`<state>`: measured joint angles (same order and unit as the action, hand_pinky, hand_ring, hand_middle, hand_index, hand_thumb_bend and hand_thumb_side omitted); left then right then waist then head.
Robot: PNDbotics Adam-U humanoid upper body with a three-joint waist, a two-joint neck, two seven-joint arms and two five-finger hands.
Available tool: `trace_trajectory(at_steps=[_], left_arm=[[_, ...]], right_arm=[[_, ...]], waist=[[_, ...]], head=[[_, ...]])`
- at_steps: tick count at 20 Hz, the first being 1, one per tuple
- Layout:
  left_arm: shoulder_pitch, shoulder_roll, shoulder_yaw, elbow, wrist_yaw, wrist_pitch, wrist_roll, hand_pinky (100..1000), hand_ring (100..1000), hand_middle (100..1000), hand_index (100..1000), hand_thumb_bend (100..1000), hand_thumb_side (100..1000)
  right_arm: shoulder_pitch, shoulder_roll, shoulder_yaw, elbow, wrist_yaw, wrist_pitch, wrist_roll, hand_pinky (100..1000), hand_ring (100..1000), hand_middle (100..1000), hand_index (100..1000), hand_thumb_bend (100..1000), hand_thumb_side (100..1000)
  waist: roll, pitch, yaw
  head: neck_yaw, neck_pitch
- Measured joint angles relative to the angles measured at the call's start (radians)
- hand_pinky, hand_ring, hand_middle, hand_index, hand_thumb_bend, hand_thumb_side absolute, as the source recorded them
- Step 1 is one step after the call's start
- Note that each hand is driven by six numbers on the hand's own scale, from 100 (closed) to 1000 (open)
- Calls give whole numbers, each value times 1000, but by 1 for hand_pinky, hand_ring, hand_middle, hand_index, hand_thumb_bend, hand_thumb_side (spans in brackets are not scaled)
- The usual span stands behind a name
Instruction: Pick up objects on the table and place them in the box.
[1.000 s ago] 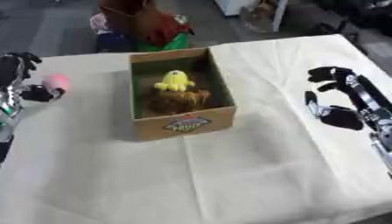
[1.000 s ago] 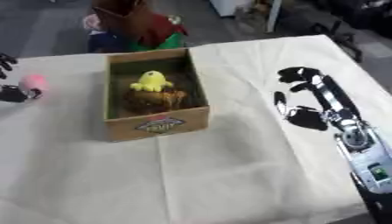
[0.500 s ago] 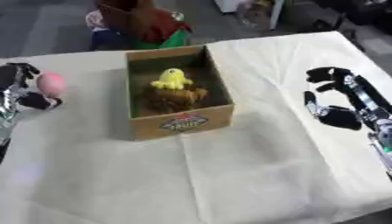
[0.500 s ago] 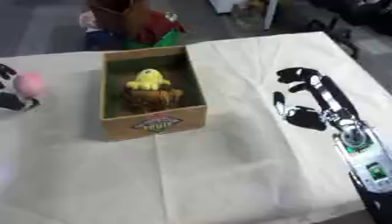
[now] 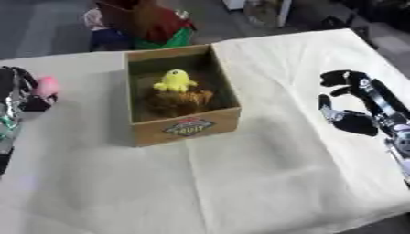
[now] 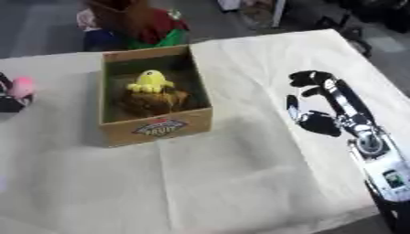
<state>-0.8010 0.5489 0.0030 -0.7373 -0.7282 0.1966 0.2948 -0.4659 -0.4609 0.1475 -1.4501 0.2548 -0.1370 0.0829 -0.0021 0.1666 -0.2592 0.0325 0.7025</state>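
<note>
An open cardboard box (image 5: 186, 129) stands on the cloth-covered table, holding a yellow plush toy (image 5: 175, 81) on top of a brown one (image 5: 172, 101). At the table's left edge my left hand (image 5: 19, 91) has its fingers curled round a small pink object (image 5: 46, 86), level with the box's far half. My right hand (image 6: 316, 106) hovers open over the cloth to the right of the box, fingers spread, holding nothing.
The table is covered with a cream cloth (image 5: 240, 178). Beyond its far edge sit red, green and brown plush things (image 5: 148, 23). Dark chair or stand legs (image 6: 336, 20) show at the far right.
The box and the things behind it have shifted slightly left in the picture, so the camera has moved. My left hand with the pink object has come down slightly. My right hand has stayed put.
</note>
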Motion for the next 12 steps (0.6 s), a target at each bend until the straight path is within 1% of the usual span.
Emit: trace_trajectory(at_steps=[3, 6, 9, 12], left_arm=[[-2, 0, -5, -49, 57, -14, 40, 465, 291, 235, 341, 430, 100], [-10, 0, -33, -129, 118, -37, 30, 461, 295, 240, 345, 416, 100], [-29, -8, -81, -230, 174, -69, -21, 469, 304, 248, 355, 434, 100], [-50, -35, -144, -314, 213, -104, -102, 483, 322, 266, 375, 479, 100]], right_arm=[[0, 0, 0, 2, 0, 0, 0, 711, 795, 679, 807, 100, 100], [0, 0, 0, 2, 0, -1, 0, 712, 796, 679, 807, 100, 100], [0, 1, 0, 2, 0, -4, 4, 712, 796, 679, 808, 100, 100], [0, 2, 1, 2, 0, -5, 5, 712, 796, 679, 808, 100, 100]], waist=[[2, -1, 3], [5, -6, 7], [5, -10, 7], [3, -12, 7]], head=[[0, -1], [0, -1], [0, -3], [4, -5]])
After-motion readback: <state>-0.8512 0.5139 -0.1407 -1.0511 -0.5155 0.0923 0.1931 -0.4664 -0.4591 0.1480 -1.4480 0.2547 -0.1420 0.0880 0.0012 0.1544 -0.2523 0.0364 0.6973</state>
